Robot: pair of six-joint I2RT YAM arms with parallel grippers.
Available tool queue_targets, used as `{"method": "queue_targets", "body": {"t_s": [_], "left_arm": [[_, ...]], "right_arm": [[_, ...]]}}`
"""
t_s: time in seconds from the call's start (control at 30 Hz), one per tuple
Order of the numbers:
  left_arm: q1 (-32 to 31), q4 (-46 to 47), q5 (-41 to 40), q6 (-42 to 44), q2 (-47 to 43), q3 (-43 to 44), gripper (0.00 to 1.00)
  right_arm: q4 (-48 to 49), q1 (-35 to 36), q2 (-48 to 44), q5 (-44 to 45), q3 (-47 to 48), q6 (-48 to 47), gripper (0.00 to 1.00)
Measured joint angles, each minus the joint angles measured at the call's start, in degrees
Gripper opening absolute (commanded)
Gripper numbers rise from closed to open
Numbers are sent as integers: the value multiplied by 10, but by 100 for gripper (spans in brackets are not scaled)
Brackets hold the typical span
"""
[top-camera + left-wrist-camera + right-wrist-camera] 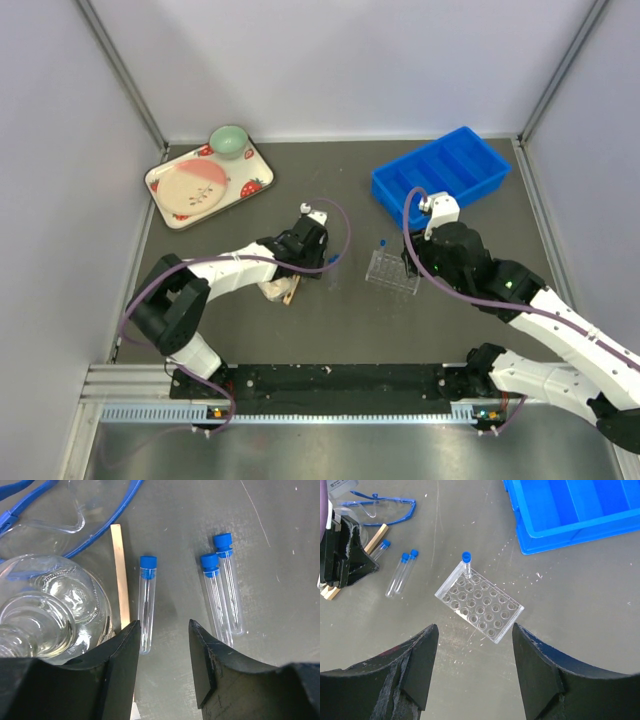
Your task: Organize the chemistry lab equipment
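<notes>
3 clear blue-cap tubes lie flat mid table (350, 330): one tube (145, 605) just beside stick (120, 575), pair (218, 605) side by side btwn it and rack (480, 602). 4th tube (466, 562) stands upright in rack's corner hole. Flask (45, 605) sits on stick's other side, goggles (387, 510) beyond. L jaws low over single tube's end, part open, gripping nothing. R jaws above rack, wide apart, empty. Bin (570, 535) at far right corner, apart from rack.
</notes>
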Motion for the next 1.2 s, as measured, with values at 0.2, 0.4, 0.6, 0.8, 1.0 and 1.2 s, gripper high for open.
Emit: {"method": "queue_targets", "body": {"t_s": [0.2, 0.4, 0.6, 0.8, 1.0, 1.2], "left_arm": [[0, 3, 6, 0, 9, 1, 47], [0, 4, 5, 0, 18, 2, 47], [0, 4, 4, 2, 20, 8, 46], [0, 5, 3, 2, 35, 10, 44], [0, 4, -2, 0, 38, 10, 39], [0, 1, -14, -3, 46, 10, 34]], "right_arm": [[0, 0, 0, 0, 0, 0, 62], [0, 0, 0, 0, 0, 0, 62], [0, 0, 0, -1, 0, 0, 62], [0, 0, 0, -2, 0, 0, 62], [0, 0, 0, -5, 0, 0, 61], [0, 0, 0, -9, 0, 0, 61]]}}
